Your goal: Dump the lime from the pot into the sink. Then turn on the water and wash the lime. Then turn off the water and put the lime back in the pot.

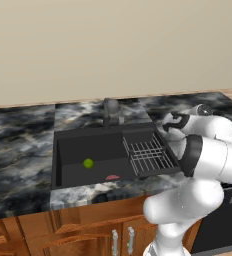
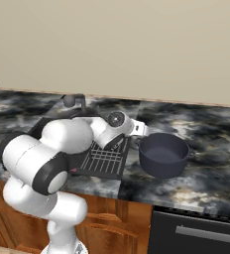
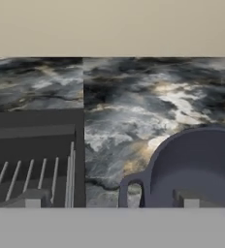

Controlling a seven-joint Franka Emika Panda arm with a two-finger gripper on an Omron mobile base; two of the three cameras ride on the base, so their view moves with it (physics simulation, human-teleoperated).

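Lying on the floor of the sink (image 1: 68, 150), toward its back left, the lime (image 1: 88, 163) sat loose. The pot (image 2: 164, 155) stood upright on the counter (image 2: 211, 144) just right of the sink's rim. The gripper (image 3: 112, 199) straddled the pot's left handle, jaws wide, gripping nothing.

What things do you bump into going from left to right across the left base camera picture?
lime → pink-red patch → wire rack → robot arm
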